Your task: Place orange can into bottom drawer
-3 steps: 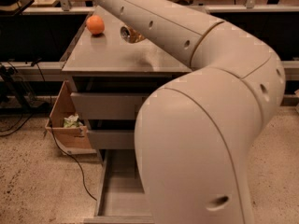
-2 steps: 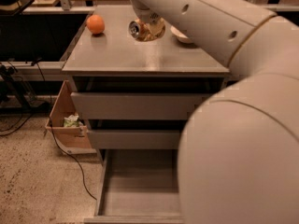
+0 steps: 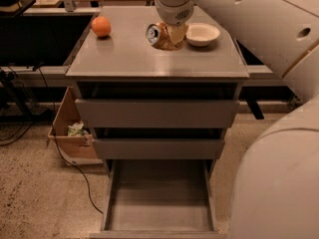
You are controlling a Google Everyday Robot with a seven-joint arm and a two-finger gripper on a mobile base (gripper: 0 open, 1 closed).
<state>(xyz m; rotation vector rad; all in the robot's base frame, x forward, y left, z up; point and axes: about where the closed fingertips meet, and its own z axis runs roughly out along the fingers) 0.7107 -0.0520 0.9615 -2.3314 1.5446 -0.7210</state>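
Grey and pulled open, the bottom drawer (image 3: 159,203) lies nearest, its flat floor bare, with speckled flooring (image 3: 40,198) and a cardboard box (image 3: 67,128) to its left. Over the cabinet top (image 3: 129,59), the gripper (image 3: 172,34) has its jaws clasped on the tilted orange can (image 3: 160,36), just beside a white bowl (image 3: 202,34). An orange fruit (image 3: 101,27) sits back left.

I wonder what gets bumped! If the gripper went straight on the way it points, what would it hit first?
The orange can, probably. The gripper points down just above it, over the cabinet top; they may already touch, depth is unclear.
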